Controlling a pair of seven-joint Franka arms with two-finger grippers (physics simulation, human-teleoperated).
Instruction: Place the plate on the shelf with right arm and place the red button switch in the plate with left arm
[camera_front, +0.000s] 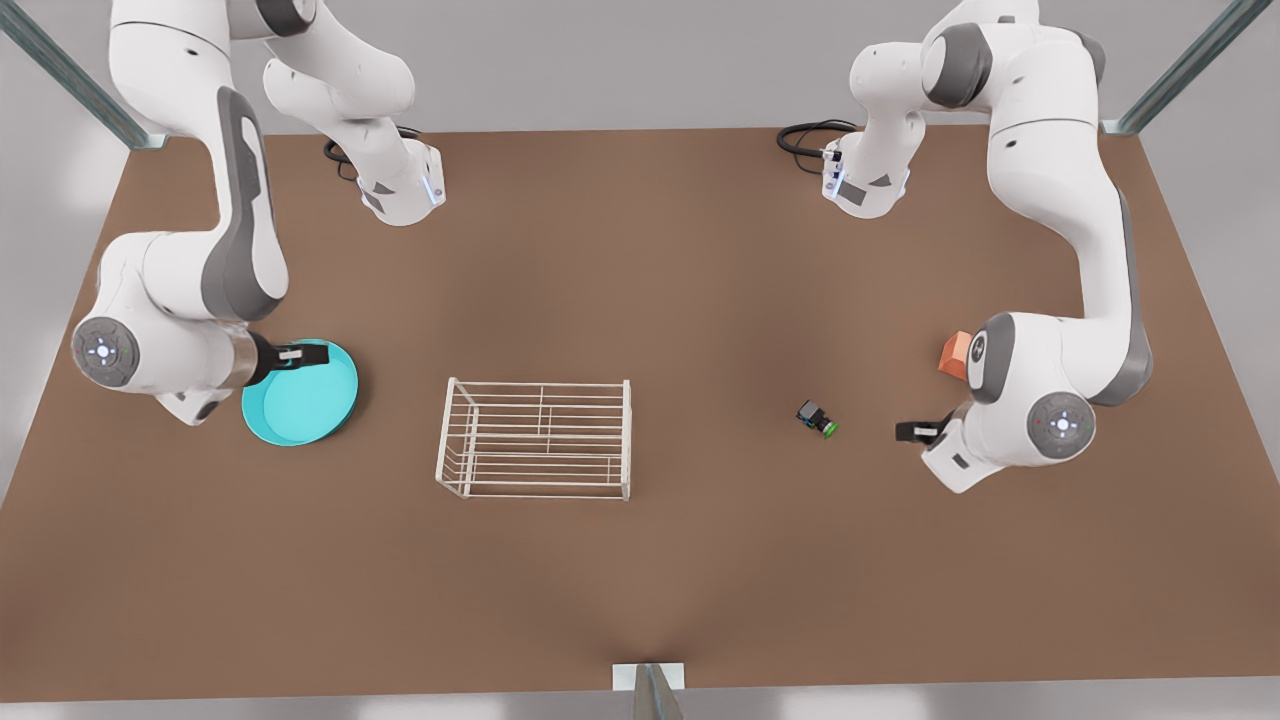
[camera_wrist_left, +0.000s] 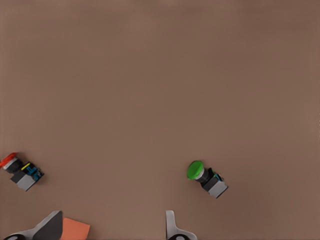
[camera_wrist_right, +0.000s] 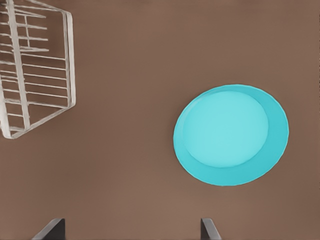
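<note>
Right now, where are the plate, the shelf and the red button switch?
plate (camera_wrist_right: 227, 132), right wrist view, on its flat inner floor.
shelf (camera_front: 537, 437), front view, on its top bars.
red button switch (camera_wrist_left: 9, 160), left wrist view, on its red cap.

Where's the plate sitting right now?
The plate lies flat on the table at the front view's left, apart from the shelf, with the right gripper over its far rim.

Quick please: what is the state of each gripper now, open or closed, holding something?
Left gripper: jaws open, empty, above the table near the green switch.
Right gripper: jaws open, empty, over the plate.
</note>
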